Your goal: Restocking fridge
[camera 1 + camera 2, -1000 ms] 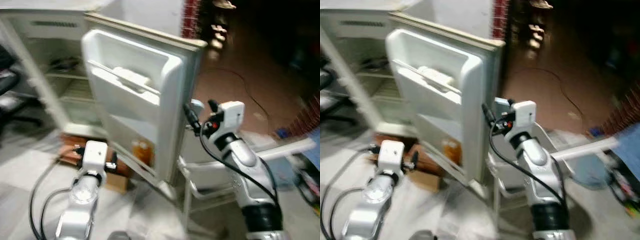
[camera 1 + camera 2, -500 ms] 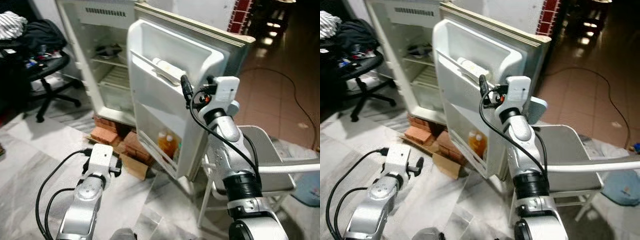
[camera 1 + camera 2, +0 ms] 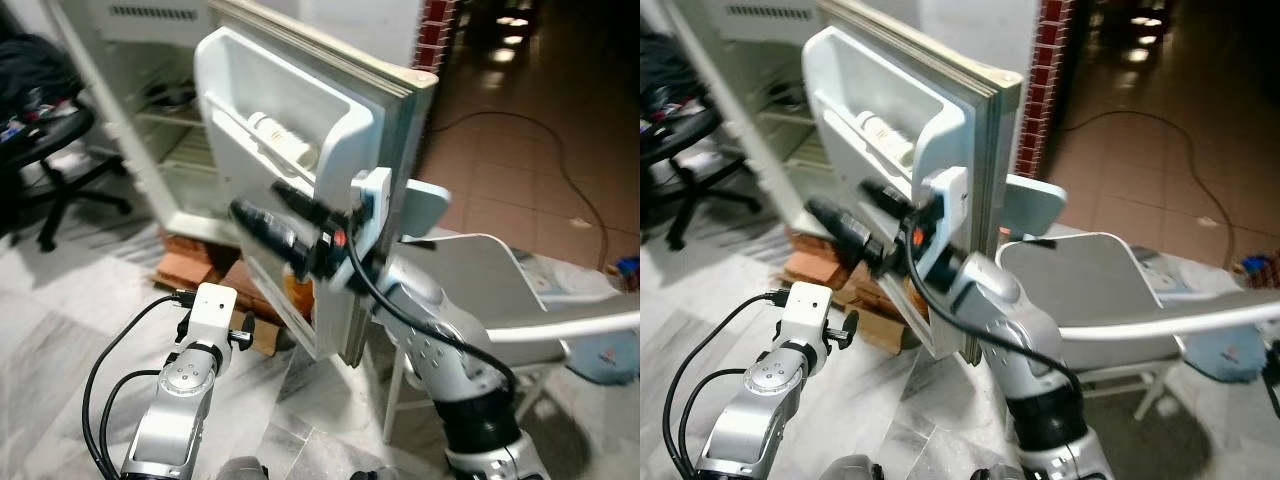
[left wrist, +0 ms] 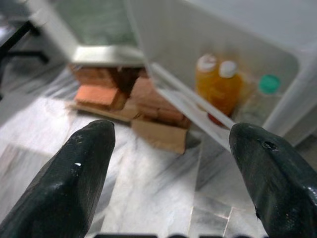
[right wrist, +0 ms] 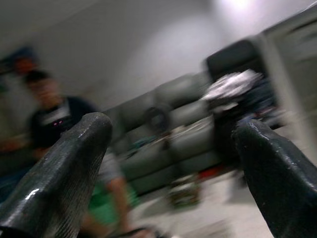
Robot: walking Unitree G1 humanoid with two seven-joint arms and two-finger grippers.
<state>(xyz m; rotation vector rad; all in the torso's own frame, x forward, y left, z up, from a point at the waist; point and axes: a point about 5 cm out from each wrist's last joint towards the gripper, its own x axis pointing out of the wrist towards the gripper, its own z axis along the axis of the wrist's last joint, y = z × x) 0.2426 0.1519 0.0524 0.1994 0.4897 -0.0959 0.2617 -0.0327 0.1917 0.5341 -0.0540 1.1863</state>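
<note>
The white fridge (image 3: 150,110) stands open, its door (image 3: 330,110) swung toward me. A white bottle (image 3: 270,135) lies on the door's upper shelf. Two orange bottles (image 4: 218,82) and a green-capped bottle (image 4: 267,84) stand in the lower door shelf. My right gripper (image 3: 256,197) is open and empty, held across the inside of the door with its fingers (image 5: 59,163) pointing to my left. My left gripper (image 4: 168,134) is open and empty, low over the floor, facing the lower door shelf from a short way off.
Bricks (image 3: 185,270) and a cardboard piece (image 4: 158,136) lie under the fridge. A grey chair (image 3: 470,275) stands right of the door, an office chair (image 3: 50,150) at the left. A cable (image 3: 560,170) crosses the tiled floor. A seated person (image 5: 54,119) is blurred in the right wrist view.
The camera has shifted. My right arm has swung from beside the door's edge across the door's inside, its fingers now pointing left. The left arm has hardly moved.
</note>
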